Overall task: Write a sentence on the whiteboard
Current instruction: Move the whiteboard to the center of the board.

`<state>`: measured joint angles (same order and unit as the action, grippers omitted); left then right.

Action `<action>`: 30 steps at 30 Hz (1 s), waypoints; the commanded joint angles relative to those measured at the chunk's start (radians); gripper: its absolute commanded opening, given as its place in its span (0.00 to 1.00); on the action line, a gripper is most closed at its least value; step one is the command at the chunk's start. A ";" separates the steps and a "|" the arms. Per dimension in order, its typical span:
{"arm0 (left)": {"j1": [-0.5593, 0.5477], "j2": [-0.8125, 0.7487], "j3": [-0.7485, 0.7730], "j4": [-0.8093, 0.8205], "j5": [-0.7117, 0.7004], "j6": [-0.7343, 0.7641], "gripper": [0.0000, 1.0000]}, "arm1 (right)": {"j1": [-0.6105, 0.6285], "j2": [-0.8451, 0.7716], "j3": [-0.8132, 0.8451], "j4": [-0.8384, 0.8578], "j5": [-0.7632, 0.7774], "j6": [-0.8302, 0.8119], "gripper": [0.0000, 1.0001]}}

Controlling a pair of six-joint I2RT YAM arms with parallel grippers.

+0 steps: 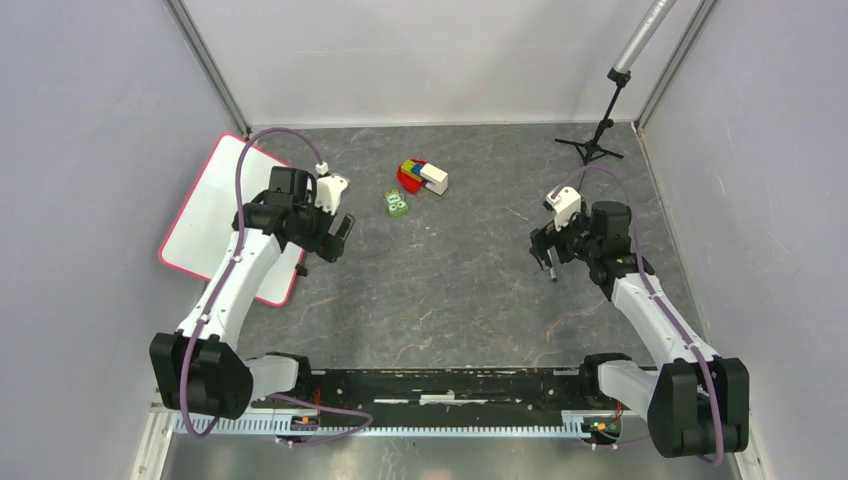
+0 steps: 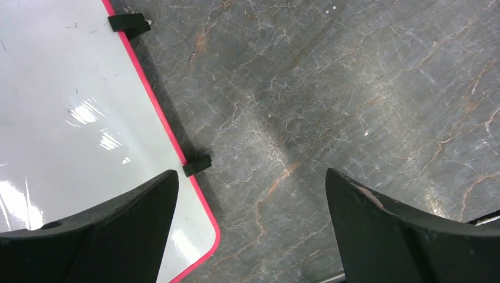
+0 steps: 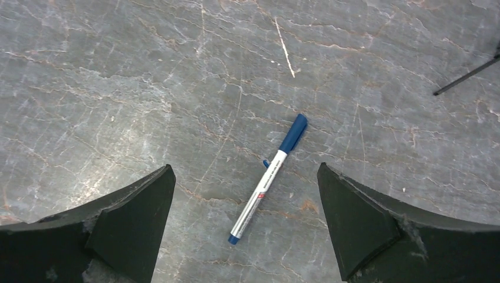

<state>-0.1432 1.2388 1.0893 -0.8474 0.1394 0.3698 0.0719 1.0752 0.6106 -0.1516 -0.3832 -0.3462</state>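
The whiteboard (image 1: 215, 210), white with a pink-red rim, lies flat at the far left; its surface shows no lettering, so the sentence is not in view. In the left wrist view the board's (image 2: 76, 118) right edge and rounded near corner show, with two black clips (image 2: 197, 165). My left gripper (image 1: 338, 233) is open and empty, its jaws (image 2: 252, 174) above the table just right of the board's right edge. A blue-capped white marker (image 3: 268, 180) lies on the grey table. My right gripper (image 1: 545, 255) is open and empty, directly above the marker (image 1: 551, 272), which lies between the jaws (image 3: 246, 167).
A pile of coloured toy blocks with a white block (image 1: 422, 177) and a small green object (image 1: 396, 204) lie at the centre back. A black tripod stand (image 1: 600, 130) stands at the back right. Grey walls close off the left, right and back.
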 commanded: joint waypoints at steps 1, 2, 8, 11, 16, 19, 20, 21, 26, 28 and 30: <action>0.001 0.011 0.044 0.003 -0.018 0.108 1.00 | 0.000 -0.003 -0.003 0.012 -0.082 -0.015 0.97; 0.002 0.023 0.054 -0.012 -0.024 0.147 1.00 | 0.000 -0.004 -0.005 0.008 -0.093 -0.021 0.97; 0.002 0.094 0.084 -0.086 -0.068 0.418 1.00 | -0.001 0.000 -0.012 -0.004 -0.089 -0.037 0.97; 0.001 0.136 0.100 -0.114 -0.108 0.553 1.00 | -0.001 0.004 -0.011 -0.012 -0.096 -0.042 0.97; 0.015 0.151 0.058 -0.109 -0.132 0.824 0.95 | 0.000 0.001 -0.011 -0.020 -0.097 -0.048 0.97; 0.043 0.174 0.049 -0.112 -0.124 0.953 0.91 | 0.001 0.000 -0.010 -0.025 -0.097 -0.051 0.97; 0.058 0.184 0.051 -0.122 -0.109 0.992 0.89 | 0.000 0.000 -0.011 -0.028 -0.099 -0.052 0.97; 0.070 0.195 0.052 -0.130 -0.096 1.027 0.87 | 0.000 0.000 -0.010 -0.029 -0.100 -0.053 0.97; 0.087 0.224 0.005 -0.141 -0.064 1.167 0.78 | 0.000 0.003 -0.010 -0.036 -0.105 -0.061 0.97; 0.088 0.235 -0.020 -0.140 -0.051 1.210 0.75 | 0.000 0.004 -0.011 -0.038 -0.107 -0.061 0.97; 0.087 0.249 -0.040 -0.140 -0.047 1.239 0.72 | 0.000 0.005 -0.008 -0.044 -0.110 -0.063 0.97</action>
<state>-0.0555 1.4666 1.0840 -0.9638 0.0471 1.4399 0.0719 1.0767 0.6033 -0.2012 -0.4713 -0.3931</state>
